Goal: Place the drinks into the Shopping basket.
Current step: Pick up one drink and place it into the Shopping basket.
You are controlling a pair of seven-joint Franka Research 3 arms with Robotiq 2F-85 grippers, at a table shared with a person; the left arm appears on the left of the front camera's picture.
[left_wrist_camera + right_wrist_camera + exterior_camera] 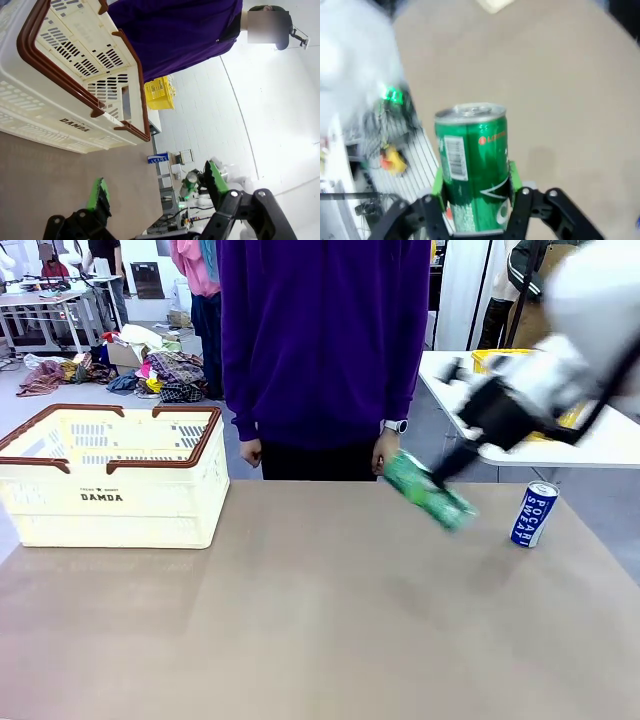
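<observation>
– Cream plastic at far left: is that the Shopping basket (115, 502)?

– Yes. The slotted crate with brown rim handles and "DAMDA" lettering sits on the tan surface (300, 630) at its left side, open top up. No can shows inside it.

– And the left gripper (155, 185)?

– From its wrist camera, its green-padded jaws stand wide apart with nothing between them, well above the surface, near the basket's lettered wall.

– Centre of the front view?

– A person in a purple top (320, 340) stands at the far edge, arms down, a watch (396, 426) on one wrist.

– Where is the green can (430, 492)?

– Just right of that person's hand (385, 452), tilted and held clear of the surface. The right gripper (475, 180) is clamped on its lower body, one pad on each side, silver top pointing away from the wrist. That arm is motion-blurred.

– The blue one?

– The blue can (534, 514), lettered "POCARI SWEAT", stands upright on the surface at far right, near the green can but apart from it, well away from the basket.
</observation>
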